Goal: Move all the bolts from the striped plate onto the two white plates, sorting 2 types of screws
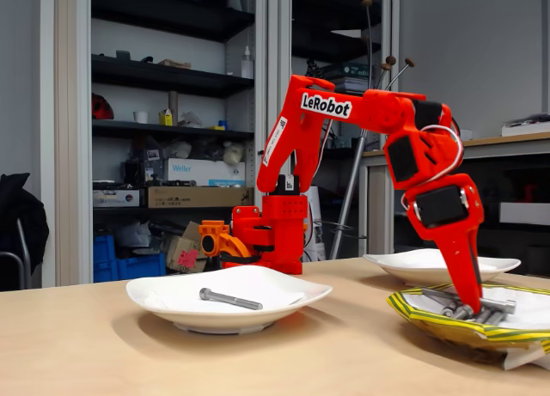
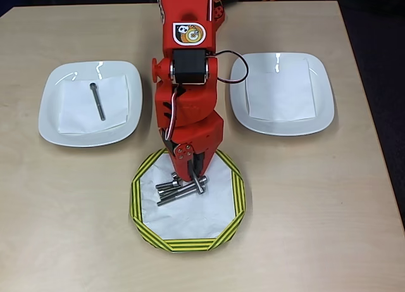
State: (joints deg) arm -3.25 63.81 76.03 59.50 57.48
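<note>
Bolts (image 2: 180, 189) heap on striped plate (image 2: 142, 225); 1 on left white plate (image 2: 50, 114); claw (image 2: 195, 178) grip unclear.

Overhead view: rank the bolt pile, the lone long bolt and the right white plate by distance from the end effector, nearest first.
1. Bolt pile on the striped plate: right at the end effector.
2. Right white plate: up and slightly left.
3. Lone long bolt on the left white plate: to the left, much farther.
</note>
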